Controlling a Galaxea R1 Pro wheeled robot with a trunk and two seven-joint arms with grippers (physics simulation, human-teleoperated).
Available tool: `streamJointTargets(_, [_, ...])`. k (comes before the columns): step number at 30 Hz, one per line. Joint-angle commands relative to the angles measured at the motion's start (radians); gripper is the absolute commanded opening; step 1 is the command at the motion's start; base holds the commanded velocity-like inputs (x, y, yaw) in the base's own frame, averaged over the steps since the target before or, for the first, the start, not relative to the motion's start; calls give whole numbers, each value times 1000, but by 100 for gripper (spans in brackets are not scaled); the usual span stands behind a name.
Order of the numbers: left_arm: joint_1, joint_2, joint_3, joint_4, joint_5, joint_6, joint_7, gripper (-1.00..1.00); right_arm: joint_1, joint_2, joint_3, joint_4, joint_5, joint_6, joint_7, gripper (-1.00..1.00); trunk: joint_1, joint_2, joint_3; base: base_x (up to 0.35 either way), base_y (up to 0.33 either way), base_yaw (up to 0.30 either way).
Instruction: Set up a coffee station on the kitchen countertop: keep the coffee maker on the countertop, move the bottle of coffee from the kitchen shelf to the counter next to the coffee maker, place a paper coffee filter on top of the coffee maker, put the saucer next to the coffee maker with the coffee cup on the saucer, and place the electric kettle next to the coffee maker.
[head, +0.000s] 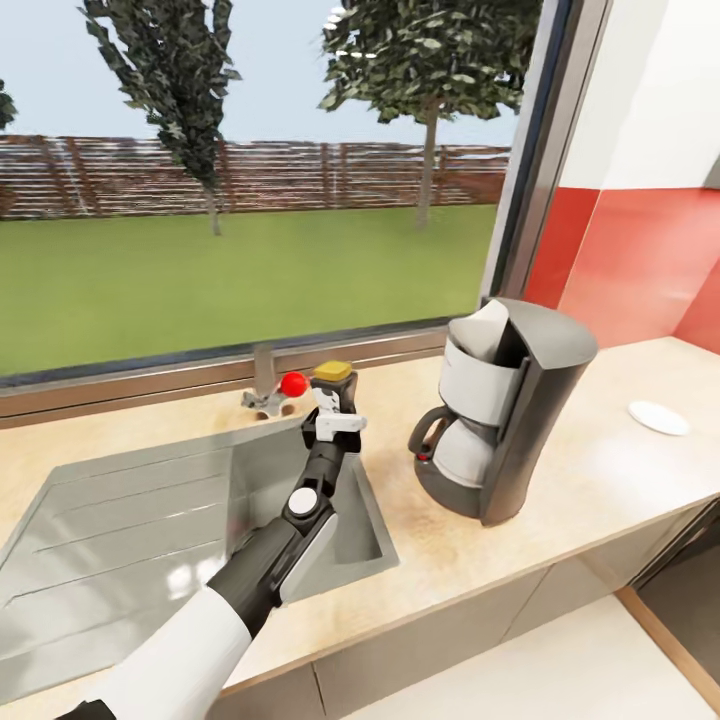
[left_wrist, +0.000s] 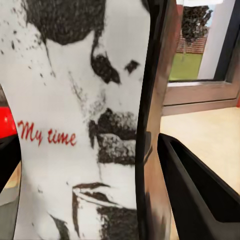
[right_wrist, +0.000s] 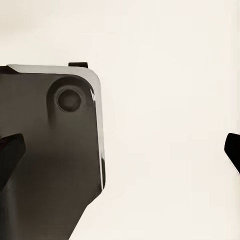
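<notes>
Kitchen countertop (head: 600, 470) by window. Left gripper (head: 335, 400) closed round bottle of coffee (head: 333, 375), middle of frame, above sink (head: 130, 530) edge. Coffee maker (head: 505, 410) at right. Next: probably set jar down beside it.

The counter (head: 600, 470) looks like matt, speckled beige stone. Set into it, the sink (head: 120, 540) is brushed grey metal with a soft sheen. The coffee maker (head: 500, 410) has smooth dark grey and white plastic. The bottle of coffee (left_wrist: 80, 125) wears a printed paper-like label.
</notes>
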Motion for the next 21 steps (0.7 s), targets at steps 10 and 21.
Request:
streamJointTargets(10, [-1,1,-6,0,8,-8,4,-100,-1,1,-8,2,10,-4,0,100,1,-2,-2,100,-70,0])
streamJointTargets(21, [-1,1,-5,0,9,-7,4,-100,-1,1,-8,3,10,-4,0,100,1,-2,-2,102,-1,0])
